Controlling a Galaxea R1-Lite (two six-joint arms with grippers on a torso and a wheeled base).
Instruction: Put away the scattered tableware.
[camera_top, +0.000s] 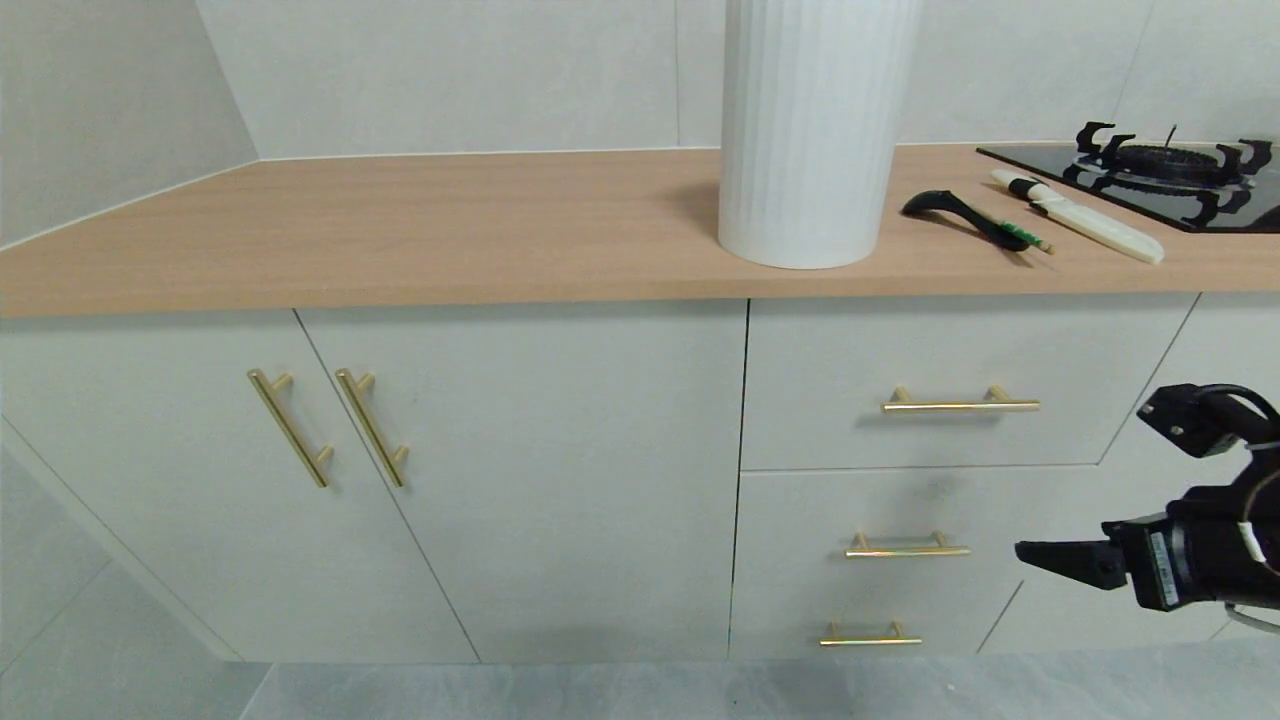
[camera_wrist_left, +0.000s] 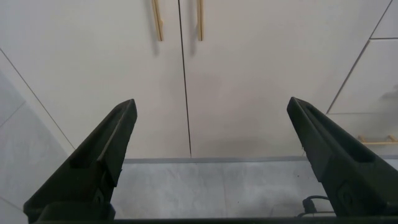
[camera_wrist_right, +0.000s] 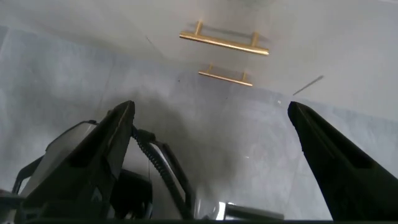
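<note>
On the wooden countertop (camera_top: 400, 230), at the right, lie a black spoon (camera_top: 950, 210), a thin green-handled utensil (camera_top: 1022, 237) and a white knife (camera_top: 1085, 225). My right gripper (camera_top: 1040, 555) hangs low in front of the drawers, well below the counter, open and holding nothing. In the right wrist view it (camera_wrist_right: 211, 112) faces the two lower drawer handles (camera_wrist_right: 224, 42) and the floor. My left gripper (camera_wrist_left: 211, 112) is open and empty too, facing the double cabinet doors (camera_wrist_left: 184, 93) near the floor.
A tall white ribbed cylinder (camera_top: 810, 130) stands on the counter left of the utensils. A black hob (camera_top: 1160, 170) sits at the far right. Three drawers with gold handles (camera_top: 960, 405) are below; double doors with gold handles (camera_top: 290, 428) are further left.
</note>
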